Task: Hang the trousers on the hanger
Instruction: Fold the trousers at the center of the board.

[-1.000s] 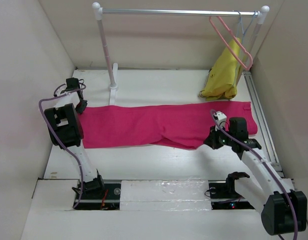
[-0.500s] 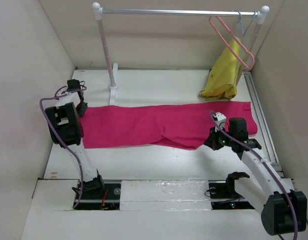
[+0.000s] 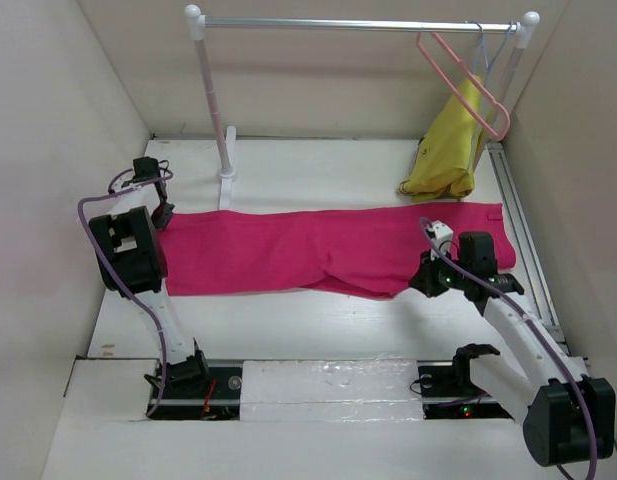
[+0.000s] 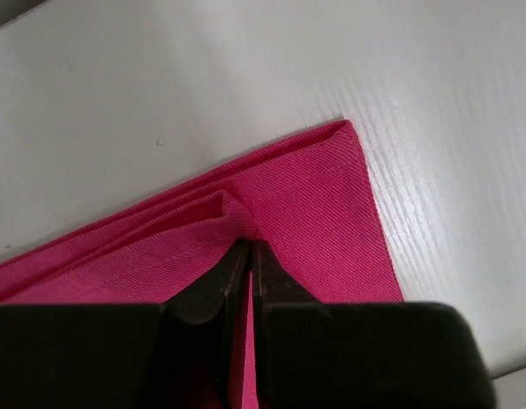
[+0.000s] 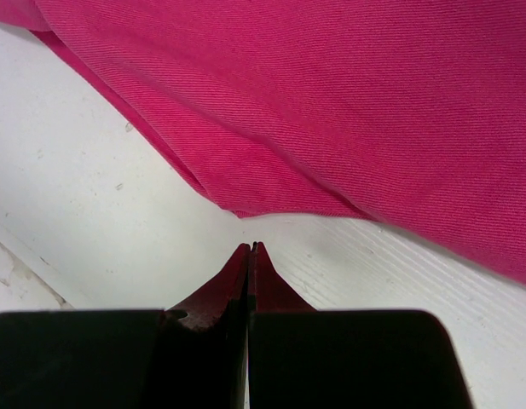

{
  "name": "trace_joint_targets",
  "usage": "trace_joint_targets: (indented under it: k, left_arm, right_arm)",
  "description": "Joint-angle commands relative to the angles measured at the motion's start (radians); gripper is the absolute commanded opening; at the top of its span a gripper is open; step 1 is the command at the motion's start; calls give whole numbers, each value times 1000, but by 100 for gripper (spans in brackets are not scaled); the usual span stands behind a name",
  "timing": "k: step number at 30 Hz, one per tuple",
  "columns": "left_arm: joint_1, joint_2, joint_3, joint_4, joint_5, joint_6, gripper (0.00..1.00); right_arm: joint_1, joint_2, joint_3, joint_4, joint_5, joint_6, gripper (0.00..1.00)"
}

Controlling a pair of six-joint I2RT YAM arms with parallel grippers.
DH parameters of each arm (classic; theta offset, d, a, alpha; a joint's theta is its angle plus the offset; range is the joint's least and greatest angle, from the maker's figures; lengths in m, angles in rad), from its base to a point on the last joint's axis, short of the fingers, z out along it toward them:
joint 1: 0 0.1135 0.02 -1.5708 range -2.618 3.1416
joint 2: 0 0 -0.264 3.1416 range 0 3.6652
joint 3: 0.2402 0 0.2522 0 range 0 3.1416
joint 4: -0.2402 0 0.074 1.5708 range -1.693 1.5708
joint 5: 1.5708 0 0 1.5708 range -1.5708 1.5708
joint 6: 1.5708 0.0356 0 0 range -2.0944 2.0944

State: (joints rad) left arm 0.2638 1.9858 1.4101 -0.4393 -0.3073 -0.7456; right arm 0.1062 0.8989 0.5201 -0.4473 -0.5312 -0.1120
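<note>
The magenta trousers [image 3: 318,250] lie flat across the table, left to right. The salmon-pink hanger [image 3: 468,75] hangs on the rail at the back right. My left gripper [image 3: 163,216] is at the trousers' far left corner. In the left wrist view it [image 4: 250,244] is shut on a small pinched fold of the trousers [image 4: 314,204] near the hem corner. My right gripper [image 3: 420,282] is low over the table at the trousers' near edge. In the right wrist view it [image 5: 251,247] is shut and empty, just short of the trousers [image 5: 331,102].
A metal rail [image 3: 358,24] on white posts [image 3: 216,110] spans the back. A mustard-yellow garment [image 3: 450,145] hangs from a pale blue hanger [image 3: 486,50] at the right end. A grey track [image 3: 523,235] runs along the right wall. Walls close in on both sides.
</note>
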Motion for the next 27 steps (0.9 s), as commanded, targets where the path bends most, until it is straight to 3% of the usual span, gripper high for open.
trace_joint_targets:
  k: [1,7,11,20,22,23,26,27]
  left_arm:
    - [6,-129,-6,-10,-21,28,0]
    - [6,-223,12,-18,-3,35,0]
    - [6,-206,79,-21,13,37,0]
    - [-5,63,282,-121,-45,31,0]
    - [-5,112,305,-136,-68,44,0]
    - [-5,125,338,-144,-76,58,3]
    - [-5,151,398,-148,-104,106,25]
    - [-5,153,411,-145,-107,144,46]
  right_arm:
    - [7,17,50,33,-3,-28,0]
    - [7,54,63,56,-1,-41,0]
    - [7,72,70,70,0,-43,0]
    - [7,101,97,64,26,-43,1]
    - [7,104,103,56,36,-32,10]
    - [7,104,110,53,42,-25,21]
    - [7,95,130,33,74,-2,40]
    - [7,91,136,9,98,6,45]
